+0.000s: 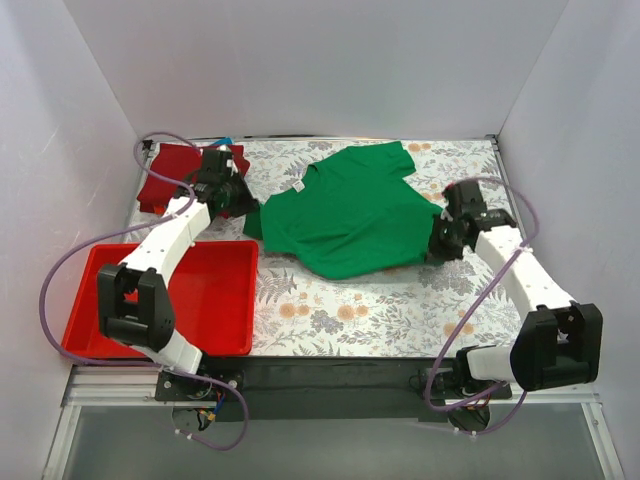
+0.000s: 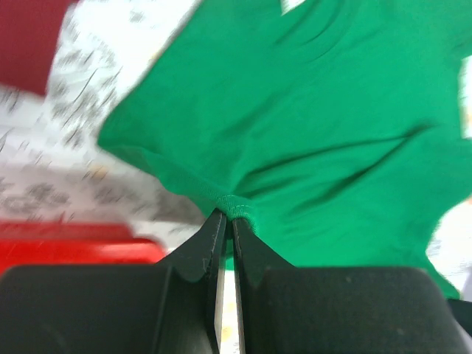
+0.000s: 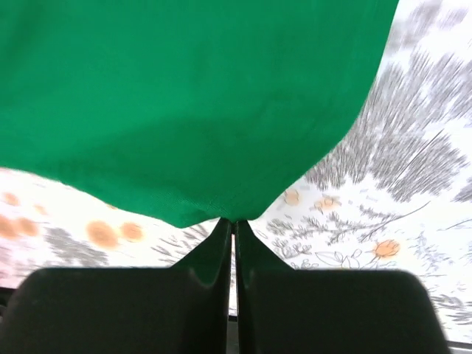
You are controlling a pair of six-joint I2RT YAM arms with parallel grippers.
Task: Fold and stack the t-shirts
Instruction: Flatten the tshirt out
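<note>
- Table (image 1: 340,310): covered with a flower-print cloth, and everything else lies on it.
- Green t-shirt (image 1: 345,215): spread over the middle of the table, rumpled and only partly flat. Its long axis runs left to right, stretched between the two grippers. The collar with its white tag points to the far left, and one sleeve sticks out toward the far side.
- Red tray (image 1: 215,290): at the near left, just beside the green shirt's left corner, under the left arm.
- Dark red t-shirt (image 1: 165,175): folded flat in the far left corner, apart from the green one.
- Left gripper (image 2: 227,214): jaws clenched on a stitched edge at the green shirt's left corner.
- Right gripper (image 3: 234,221): jaws clenched on the shirt's right edge, with the cloth fanning away from the fingertips.
</note>
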